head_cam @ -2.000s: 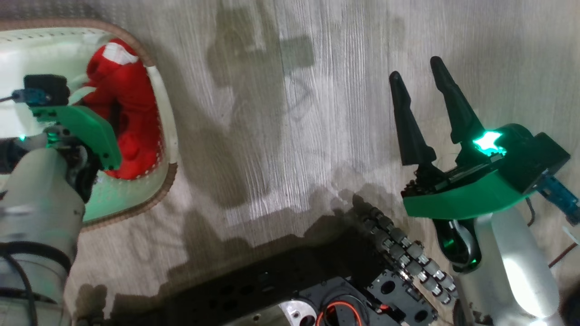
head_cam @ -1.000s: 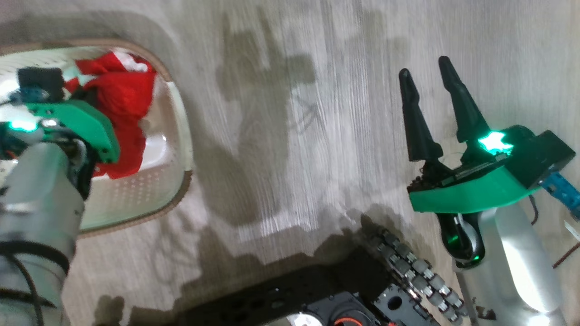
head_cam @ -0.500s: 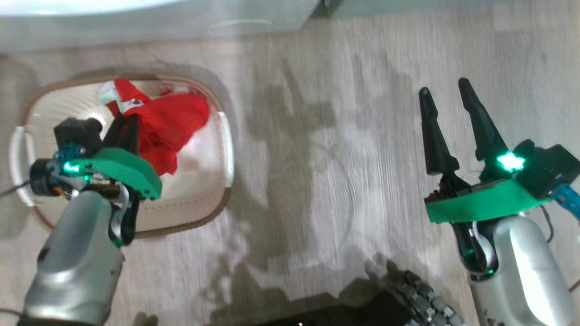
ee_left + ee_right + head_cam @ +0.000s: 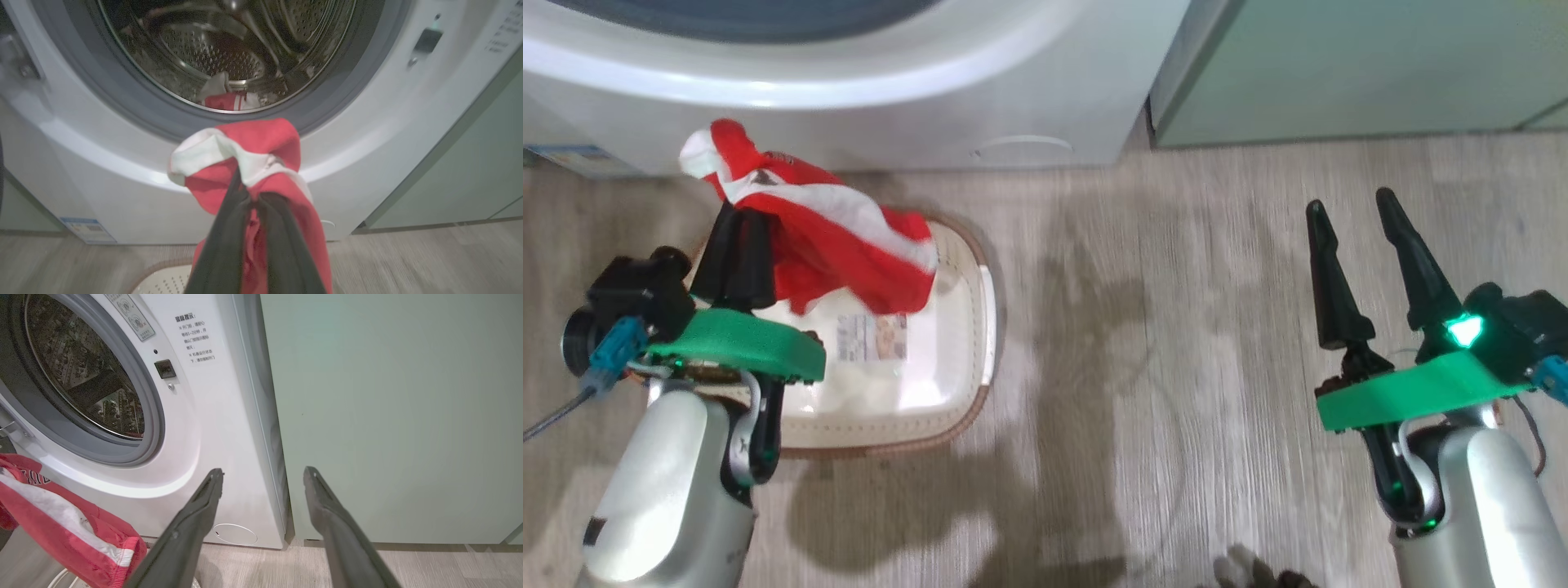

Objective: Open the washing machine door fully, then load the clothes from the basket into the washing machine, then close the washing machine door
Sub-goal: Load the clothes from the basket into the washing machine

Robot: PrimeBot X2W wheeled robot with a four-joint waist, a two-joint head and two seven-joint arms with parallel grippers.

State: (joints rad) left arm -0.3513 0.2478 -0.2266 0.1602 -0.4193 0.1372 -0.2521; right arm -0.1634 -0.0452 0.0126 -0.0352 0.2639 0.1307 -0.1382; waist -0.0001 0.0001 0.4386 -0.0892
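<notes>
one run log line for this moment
left hand: shut on red jersey, over basket | right hand: open, empty | washing machine: drum open, red garment inside

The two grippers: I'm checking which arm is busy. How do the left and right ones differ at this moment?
The left gripper is shut on the red jersey; the right gripper stands open and empty. The left gripper is above the basket, facing the washing machine and its open drum; the right gripper is over the floor, facing the green cabinet beside it. Both have long dark fingers on green mounts.
</notes>
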